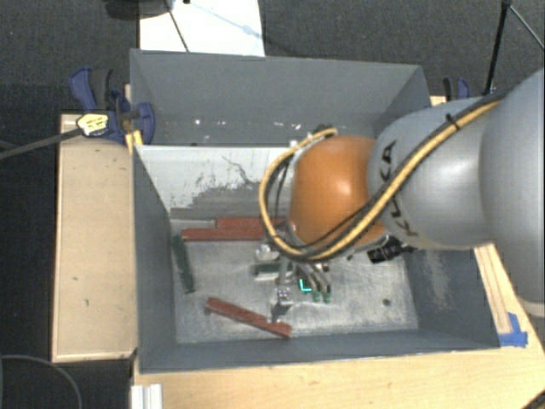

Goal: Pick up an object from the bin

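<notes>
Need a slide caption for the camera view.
Pincer low over the bin floor, by a reddish-brown stick near the front wall.

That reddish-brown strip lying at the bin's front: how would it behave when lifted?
The reddish-brown strip looks straight and flat, so probably stiff and unlikely to roll. The claw is by its right end; gripped there, it may tilt.

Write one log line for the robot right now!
gripper: low in grey metal bin | nearest: long reddish-brown flat stick, front floor | held: cannot tell

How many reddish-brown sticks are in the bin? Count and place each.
3. Two sticks lie along the floor's back edge; another stick lies slanted near the front. The arm may hide more.
</notes>
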Tool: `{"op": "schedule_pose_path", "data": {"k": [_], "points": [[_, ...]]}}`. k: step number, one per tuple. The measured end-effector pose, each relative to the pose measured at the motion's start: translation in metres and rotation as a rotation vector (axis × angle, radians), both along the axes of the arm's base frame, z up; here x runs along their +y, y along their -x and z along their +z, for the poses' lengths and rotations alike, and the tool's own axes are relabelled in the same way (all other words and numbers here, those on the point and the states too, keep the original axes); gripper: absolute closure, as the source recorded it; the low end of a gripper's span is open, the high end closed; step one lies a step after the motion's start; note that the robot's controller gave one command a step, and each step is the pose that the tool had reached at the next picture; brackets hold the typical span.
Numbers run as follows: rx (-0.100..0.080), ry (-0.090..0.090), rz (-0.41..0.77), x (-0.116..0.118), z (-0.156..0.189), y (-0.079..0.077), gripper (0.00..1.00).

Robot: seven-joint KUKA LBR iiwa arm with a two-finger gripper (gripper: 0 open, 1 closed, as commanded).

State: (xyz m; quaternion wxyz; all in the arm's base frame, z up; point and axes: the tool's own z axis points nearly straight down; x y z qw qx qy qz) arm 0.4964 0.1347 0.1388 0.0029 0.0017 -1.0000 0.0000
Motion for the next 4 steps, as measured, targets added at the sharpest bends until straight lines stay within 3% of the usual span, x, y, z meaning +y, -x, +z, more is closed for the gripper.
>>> {"op": "schedule_pose_path", "data": {"k": [1, 2, 3, 4], "points": [[-0.007, -0.001, -0.004, -0.001, 0.003, -0.002, 0.0], [-0.017, -0.005, -0.034, 0.014, -0.065, 0.005, 1.0], [-0.017, -0.005, -0.033, 0.014, -0.065, 0.005, 1.0], [-0.013, -0.002, -0.002, -0.008, 0.111, 0.011, 1.0]]}}
